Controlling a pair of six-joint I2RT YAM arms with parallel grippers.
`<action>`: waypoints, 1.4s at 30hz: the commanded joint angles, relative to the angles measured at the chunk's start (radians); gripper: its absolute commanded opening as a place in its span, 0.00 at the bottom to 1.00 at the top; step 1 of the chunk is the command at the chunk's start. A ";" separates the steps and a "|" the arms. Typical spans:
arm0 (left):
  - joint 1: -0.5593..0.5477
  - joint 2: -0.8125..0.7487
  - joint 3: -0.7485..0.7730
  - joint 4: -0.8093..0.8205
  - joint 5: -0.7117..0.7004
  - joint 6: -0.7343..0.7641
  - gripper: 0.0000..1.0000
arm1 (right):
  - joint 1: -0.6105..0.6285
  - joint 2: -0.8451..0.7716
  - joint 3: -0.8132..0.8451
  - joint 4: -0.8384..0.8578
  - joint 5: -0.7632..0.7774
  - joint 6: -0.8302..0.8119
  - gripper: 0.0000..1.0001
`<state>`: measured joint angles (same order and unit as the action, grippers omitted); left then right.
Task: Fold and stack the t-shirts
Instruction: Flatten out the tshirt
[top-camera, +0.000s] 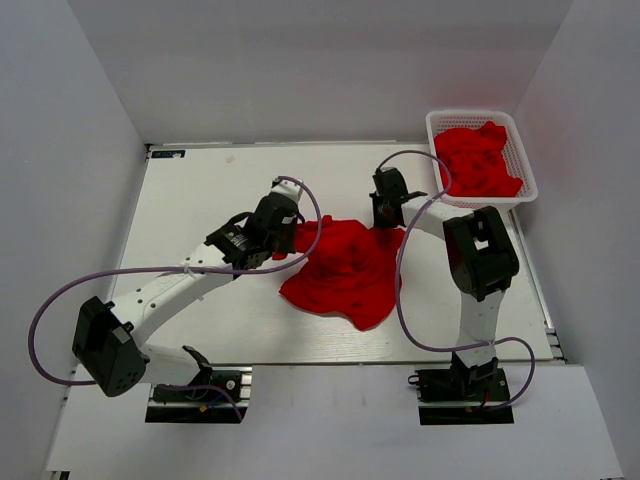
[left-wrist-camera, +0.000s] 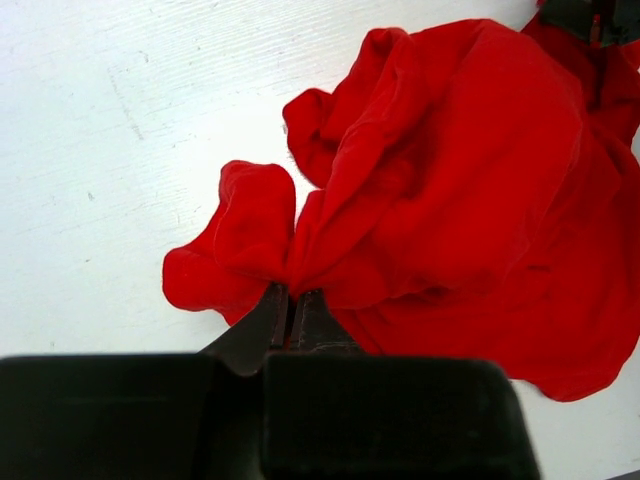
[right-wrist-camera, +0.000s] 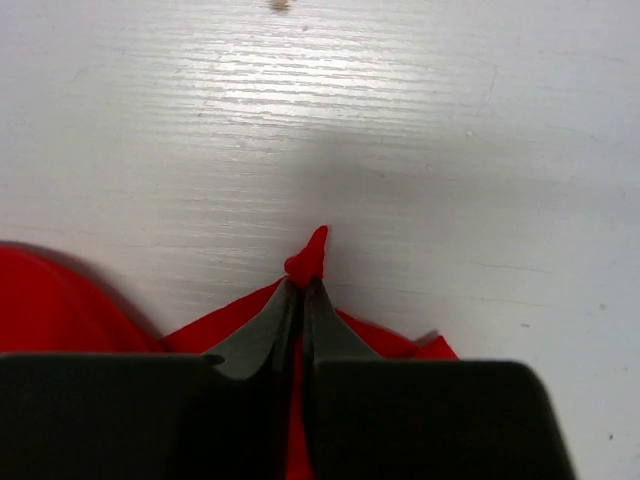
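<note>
Now: find L gripper (left-wrist-camera: 290, 300) pinched fully closed on a fold at left edge of crumpled red t-shirt (top-camera: 340, 270). See R gripper (right-wrist-camera: 302, 290) likewise clamped tight on same shirt's far edge, w/ small red tip poking past fingertips. Note shirt lying bunched, unfolded, on white tabletop (top-camera: 220, 190) approx mid-table, between both grippers. Spot heap of red t-shirts (top-camera: 478, 160) in white mesh basket (top-camera: 470, 112) at far-right corner, well apart from grippers.

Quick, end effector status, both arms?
Left end effector: closed, pinching the red t-shirt.
Right end effector: closed on that t-shirt's edge.
</note>
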<state>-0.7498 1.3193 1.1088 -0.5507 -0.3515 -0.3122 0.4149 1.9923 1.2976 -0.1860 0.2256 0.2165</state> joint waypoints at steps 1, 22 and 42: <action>0.004 -0.060 -0.001 -0.006 -0.015 -0.005 0.00 | -0.008 0.008 -0.049 -0.076 0.061 0.034 0.02; 0.013 -0.107 0.371 -0.072 -0.470 0.071 0.00 | -0.031 -0.676 -0.049 0.150 0.394 -0.146 0.00; 0.013 -0.448 0.597 0.095 -0.306 0.380 0.00 | -0.033 -1.087 0.129 0.327 0.499 -0.529 0.00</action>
<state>-0.7414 0.8997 1.6527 -0.5117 -0.7719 0.0128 0.3855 0.9405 1.3407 0.0830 0.7189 -0.2489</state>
